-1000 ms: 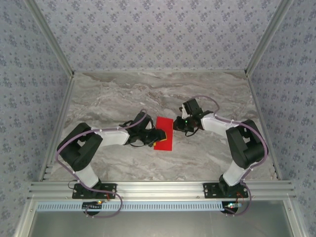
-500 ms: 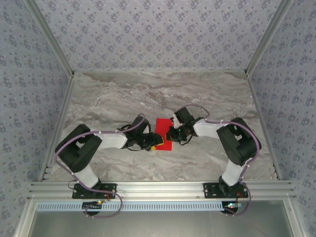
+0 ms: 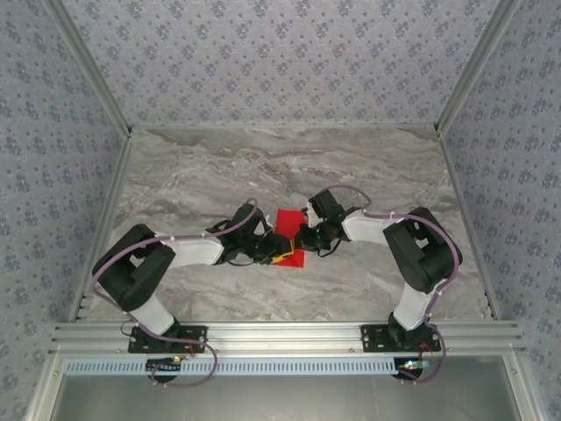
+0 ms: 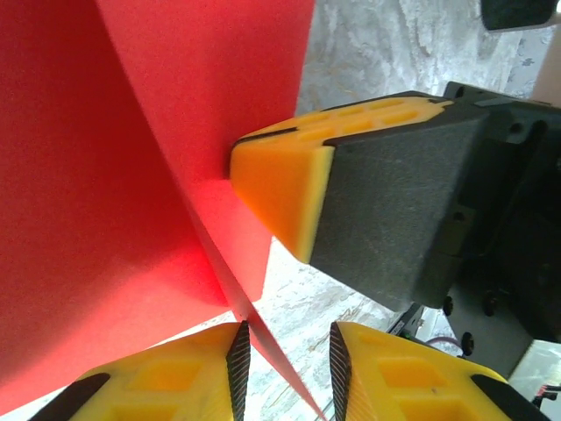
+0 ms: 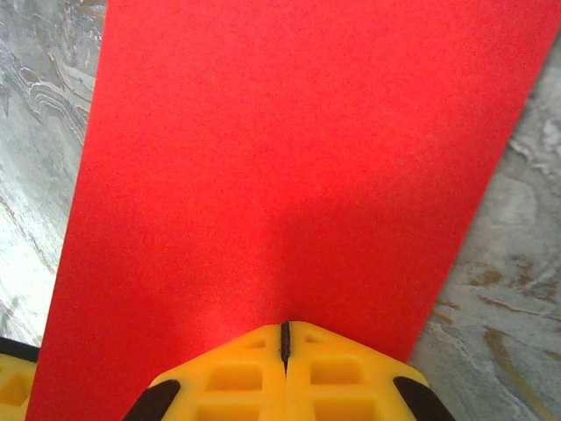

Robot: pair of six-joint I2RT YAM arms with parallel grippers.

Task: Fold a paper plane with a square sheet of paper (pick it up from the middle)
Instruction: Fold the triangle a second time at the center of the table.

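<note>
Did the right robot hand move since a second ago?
Yes. The right gripper slid left and nearer the front rail, onto the red paper.

Matte red paper sheet (image 5: 289, 175), smooth marble-look table (image 3: 219, 167), perhaps rubbery yellow fingertips (image 4: 280, 193)

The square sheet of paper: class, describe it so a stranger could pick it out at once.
Start at the grey marble table and look to its middle, where the left arm and right arm meet. The square sheet of paper is between them, the only bright red thing there.
</note>
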